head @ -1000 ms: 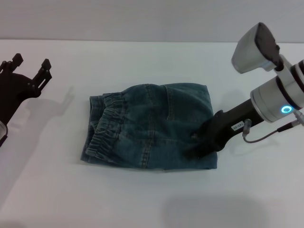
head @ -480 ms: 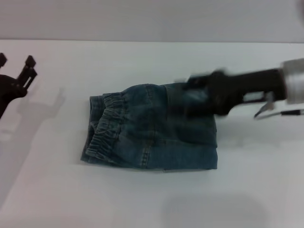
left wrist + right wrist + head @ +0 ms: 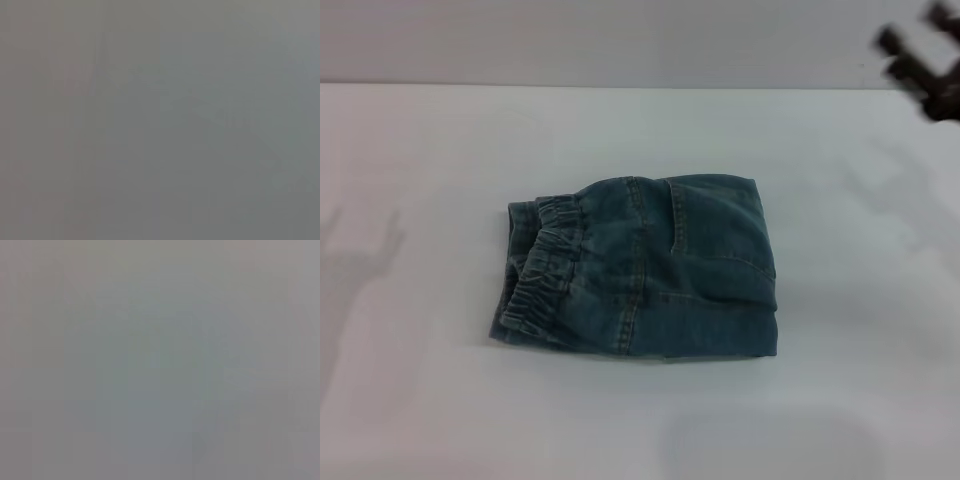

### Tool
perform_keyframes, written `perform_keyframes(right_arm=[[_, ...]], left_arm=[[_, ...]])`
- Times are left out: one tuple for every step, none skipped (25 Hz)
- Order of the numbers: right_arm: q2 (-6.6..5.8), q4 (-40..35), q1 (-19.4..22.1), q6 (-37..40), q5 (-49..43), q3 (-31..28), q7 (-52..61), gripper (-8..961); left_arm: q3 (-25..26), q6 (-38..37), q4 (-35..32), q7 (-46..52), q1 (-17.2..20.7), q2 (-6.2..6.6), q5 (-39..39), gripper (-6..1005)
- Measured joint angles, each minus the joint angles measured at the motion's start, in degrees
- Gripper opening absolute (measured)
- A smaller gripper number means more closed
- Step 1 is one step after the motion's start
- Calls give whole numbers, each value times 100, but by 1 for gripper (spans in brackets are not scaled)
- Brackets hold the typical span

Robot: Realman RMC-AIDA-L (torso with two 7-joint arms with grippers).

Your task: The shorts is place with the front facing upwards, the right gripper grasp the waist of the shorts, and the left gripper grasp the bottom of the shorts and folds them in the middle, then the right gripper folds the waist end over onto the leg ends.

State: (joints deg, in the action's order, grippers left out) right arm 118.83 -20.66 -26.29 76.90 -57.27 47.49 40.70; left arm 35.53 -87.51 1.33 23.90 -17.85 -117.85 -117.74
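Your right gripper (image 3: 923, 52) sits high in the far right corner of the head view, well apart from the cloth and blurred. Two dark prongs show there with a gap between them, so the fingers look spread, and nothing is held in them. Your left gripper does not show in any view. Both wrist views give you only a flat grey field with nothing to make out.

The shorts (image 3: 640, 268) lie folded into a compact bundle near the middle of the white table (image 3: 440, 420). The gathered elastic waist (image 3: 538, 268) lies on top at the robot's left side of the bundle, its ruffles running from the far edge toward the near edge. Denim edges (image 3: 516, 268) peek out just beyond the waistband on that same side; you cannot tell for certain from here whether these are the leg ends. The opposite side of the bundle is a rounded fold (image 3: 770, 285). A stitched pocket seam (image 3: 676, 215) runs down the top layer. Nothing touches the shorts.
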Motion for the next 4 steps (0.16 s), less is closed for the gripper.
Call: perform_keyframes(right_arm=[[4, 324, -30, -13, 489, -39, -446, 667], [10, 562, -54, -16, 914, -52, -803, 667], [16, 824, -94, -12, 1415, -58, -1224, 667], [20, 989, -125, -6, 1753, -59, -1501, 667]], left_arm=[[32, -46, 14, -3, 54, -2, 1, 752], [78, -123, 26, -11, 134, -7, 3, 752], [103, -185, 33, -16, 192, -10, 5, 752], [117, -242, 48, -18, 252, -14, 5, 752]])
